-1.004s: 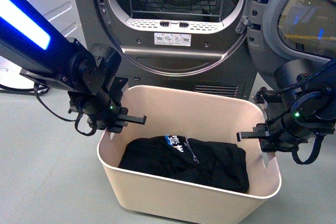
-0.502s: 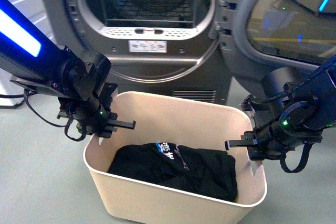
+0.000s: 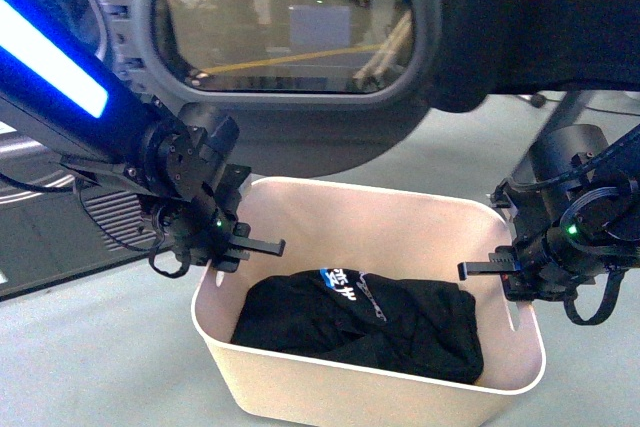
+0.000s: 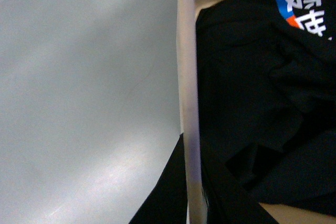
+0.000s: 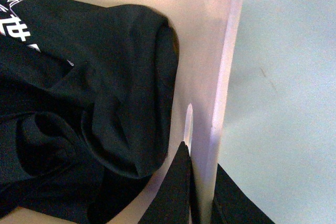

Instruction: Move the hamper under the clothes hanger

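The hamper [image 3: 370, 387] is held up between the arms; left claw [image 3: 225, 247] and right claw [image 3: 510, 272] each pinch a short-end rim; stiff, slick plastic, probably light; hold by the handle slots [image 5: 189, 121].

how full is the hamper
Partly full: a crumpled black garment with white lettering lies in the bottom of the hamper, well below the rim.
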Controlling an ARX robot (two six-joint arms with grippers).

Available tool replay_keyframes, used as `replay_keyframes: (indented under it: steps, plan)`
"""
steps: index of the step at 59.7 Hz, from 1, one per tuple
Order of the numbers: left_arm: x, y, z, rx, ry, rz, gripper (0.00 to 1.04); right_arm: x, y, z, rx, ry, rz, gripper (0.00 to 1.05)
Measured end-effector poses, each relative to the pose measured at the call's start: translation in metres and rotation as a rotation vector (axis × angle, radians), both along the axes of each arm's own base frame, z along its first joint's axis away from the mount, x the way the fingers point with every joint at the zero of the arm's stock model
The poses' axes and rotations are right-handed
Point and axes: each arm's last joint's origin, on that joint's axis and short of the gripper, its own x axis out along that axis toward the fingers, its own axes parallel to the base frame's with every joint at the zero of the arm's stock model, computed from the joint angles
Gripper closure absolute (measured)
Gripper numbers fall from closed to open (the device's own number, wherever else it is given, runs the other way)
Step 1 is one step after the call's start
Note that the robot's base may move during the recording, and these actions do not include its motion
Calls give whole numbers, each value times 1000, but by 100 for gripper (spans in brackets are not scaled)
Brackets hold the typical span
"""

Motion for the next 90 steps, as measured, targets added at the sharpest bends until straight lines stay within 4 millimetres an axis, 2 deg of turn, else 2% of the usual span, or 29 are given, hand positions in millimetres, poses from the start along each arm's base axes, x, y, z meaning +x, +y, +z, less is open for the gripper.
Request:
replay_keyframes:
  steps: [14,77,90]
  plan:
    - [1,7,0,5,-1,17,101,-1,8,1,9,-1,23,102]
    - [1,4,1,2,-2,10,101,0,5,2,5,-5,14,102]
    - [-2,-10,1,-7,-1,-24,101,1,-7,2,-23,-6,-26,102]
